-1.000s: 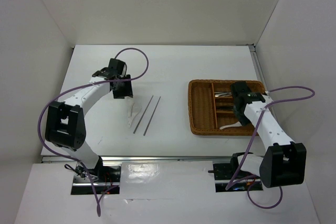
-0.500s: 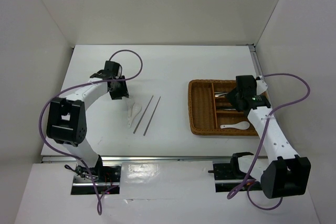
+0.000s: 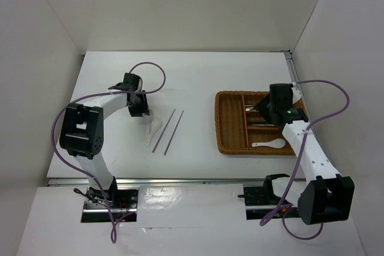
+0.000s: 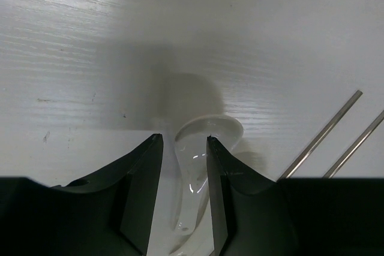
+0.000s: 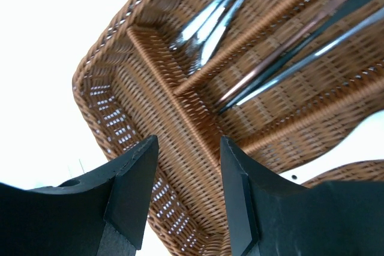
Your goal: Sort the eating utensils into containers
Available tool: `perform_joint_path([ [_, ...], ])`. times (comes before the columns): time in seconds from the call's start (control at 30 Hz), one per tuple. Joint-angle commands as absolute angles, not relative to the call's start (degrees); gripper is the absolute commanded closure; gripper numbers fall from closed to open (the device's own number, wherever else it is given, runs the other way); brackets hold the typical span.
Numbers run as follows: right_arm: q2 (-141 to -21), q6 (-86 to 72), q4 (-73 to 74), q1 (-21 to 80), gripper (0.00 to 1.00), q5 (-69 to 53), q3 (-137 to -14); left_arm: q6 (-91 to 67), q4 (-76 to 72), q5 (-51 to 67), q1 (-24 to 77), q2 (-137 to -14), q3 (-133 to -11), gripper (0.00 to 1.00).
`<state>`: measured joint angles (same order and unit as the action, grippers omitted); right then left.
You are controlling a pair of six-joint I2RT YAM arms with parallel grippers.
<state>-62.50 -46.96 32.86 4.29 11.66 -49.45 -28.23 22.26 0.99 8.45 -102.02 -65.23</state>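
Note:
A white spoon [image 3: 151, 129] lies on the table; in the left wrist view its bowl [image 4: 204, 139] sits between my fingers. My left gripper [image 3: 138, 110] [image 4: 185, 139] is open and straddles that spoon, with a gap on the left side. Two thin dark chopsticks [image 3: 170, 130] [image 4: 327, 142] lie just right of it. The brown wicker tray [image 3: 219, 125] [image 5: 114, 106] holds silver forks [image 5: 210, 22], sticks [image 5: 282, 64] and a second white spoon [image 3: 270, 144] in its near slot. My right gripper [image 3: 267, 111] [image 5: 189, 142] is open and empty above the tray.
White enclosure walls stand on the left, back and right. The tray sits close to the table's right edge. A purple cable loops over each arm.
My right gripper has let go of the white spoon in the tray's near slot and lifted back over the tray. My left gripper has shifted slightly nearer over the table spoon.

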Motion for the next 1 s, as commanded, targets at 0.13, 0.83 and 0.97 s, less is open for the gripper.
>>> perform_joint_path([
  [0.13,-64.0,-42.8,23.4,6.1,0.47,5.8,-52.1,-26.2,21.1,1.2,8.5,-105.0,-65.8,0.54],
  [0.83,-80.9,-30.5,1.7,27.8,0.45,-11.9,-60.6,-27.8,17.5,4.3,8.5,-100.0,-68.7,0.88],
  [0.97,-85.2,-30.0,-3.7,29.5,0.44,-19.7,-61.7,-28.3,19.7,6.1,8.5,-96.9,-71.4,0.89],
])
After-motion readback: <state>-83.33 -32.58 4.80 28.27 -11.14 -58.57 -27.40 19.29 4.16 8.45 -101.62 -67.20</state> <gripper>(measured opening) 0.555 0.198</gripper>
